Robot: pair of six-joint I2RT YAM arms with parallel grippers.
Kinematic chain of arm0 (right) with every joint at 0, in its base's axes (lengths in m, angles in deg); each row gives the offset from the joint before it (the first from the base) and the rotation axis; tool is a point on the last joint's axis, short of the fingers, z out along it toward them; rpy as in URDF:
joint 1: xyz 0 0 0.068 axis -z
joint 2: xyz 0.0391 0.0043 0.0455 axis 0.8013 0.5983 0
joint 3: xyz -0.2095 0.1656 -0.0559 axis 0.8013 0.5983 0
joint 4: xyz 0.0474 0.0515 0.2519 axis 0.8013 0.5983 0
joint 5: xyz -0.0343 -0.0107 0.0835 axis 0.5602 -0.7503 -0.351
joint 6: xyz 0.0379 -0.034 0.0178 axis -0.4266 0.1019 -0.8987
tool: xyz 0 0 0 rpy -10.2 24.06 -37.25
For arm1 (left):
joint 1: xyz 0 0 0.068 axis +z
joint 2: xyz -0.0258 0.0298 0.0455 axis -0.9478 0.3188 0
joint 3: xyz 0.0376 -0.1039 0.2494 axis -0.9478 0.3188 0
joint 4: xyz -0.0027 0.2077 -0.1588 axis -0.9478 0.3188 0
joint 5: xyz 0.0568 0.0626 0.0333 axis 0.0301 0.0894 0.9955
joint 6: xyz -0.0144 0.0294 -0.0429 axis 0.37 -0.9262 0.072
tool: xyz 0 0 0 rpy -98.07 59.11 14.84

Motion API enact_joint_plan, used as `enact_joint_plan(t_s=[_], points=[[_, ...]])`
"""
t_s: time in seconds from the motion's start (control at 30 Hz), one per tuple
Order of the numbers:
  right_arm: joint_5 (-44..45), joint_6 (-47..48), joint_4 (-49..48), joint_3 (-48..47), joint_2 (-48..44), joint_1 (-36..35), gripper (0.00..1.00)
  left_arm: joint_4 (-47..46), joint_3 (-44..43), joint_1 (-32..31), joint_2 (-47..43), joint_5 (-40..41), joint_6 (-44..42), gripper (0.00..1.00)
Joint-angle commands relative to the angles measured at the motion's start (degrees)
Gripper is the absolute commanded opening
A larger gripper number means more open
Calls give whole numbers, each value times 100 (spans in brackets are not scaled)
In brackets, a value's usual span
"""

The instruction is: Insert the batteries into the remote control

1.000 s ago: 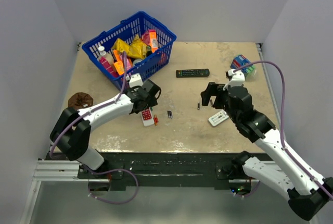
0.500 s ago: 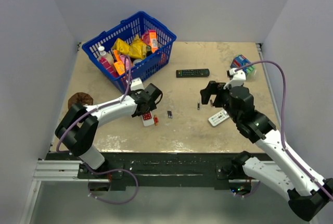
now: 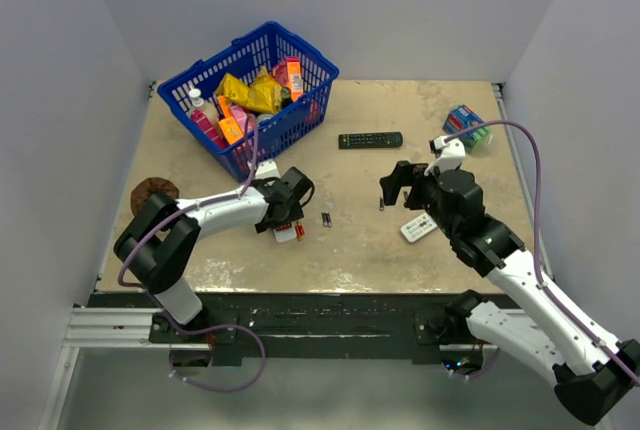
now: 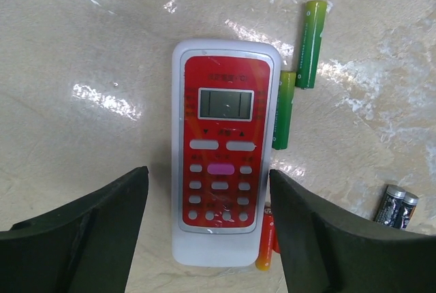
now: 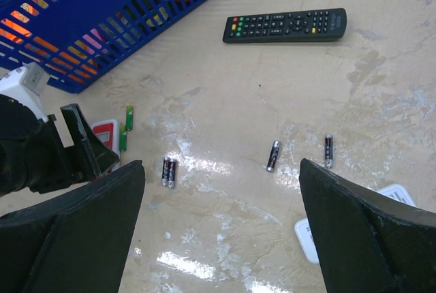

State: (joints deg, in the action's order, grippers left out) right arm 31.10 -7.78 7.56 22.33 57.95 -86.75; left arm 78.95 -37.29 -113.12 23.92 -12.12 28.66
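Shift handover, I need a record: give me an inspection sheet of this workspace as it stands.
Surface: beige table, glossy patches.
Job's things: remote control face up; green batteries, red-orange battery and dark batteries loose nearby.
Clutter: blue basket of packets, black remote, white remote, brown object, blue-green pack.
Grippers: left gripper open astride the remote control; right gripper open, holding nothing.
Cables: purple cables along both arms.
Surroundings: plain walls.

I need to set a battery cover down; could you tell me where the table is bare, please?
Bare: the far strip behind the black remote, between basket and blue-green box; also the near edge, centre. Crowded: batteries lie tight beside the remote control.
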Motion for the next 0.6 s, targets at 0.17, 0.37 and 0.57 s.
enact_joint_plan(t_s=[0.17, 0.37, 0.57], points=[[59, -66, -321, -12, 6, -25, 98, -49, 169, -30, 47, -175, 38, 76], [-11, -145, -374, 50, 6, -25, 98, 145, 249, -21, -50, 71, 109, 74], [33, -189, -330, 68, -65, -34, 98, 233, 284, 119, -102, 168, 48, 73]])
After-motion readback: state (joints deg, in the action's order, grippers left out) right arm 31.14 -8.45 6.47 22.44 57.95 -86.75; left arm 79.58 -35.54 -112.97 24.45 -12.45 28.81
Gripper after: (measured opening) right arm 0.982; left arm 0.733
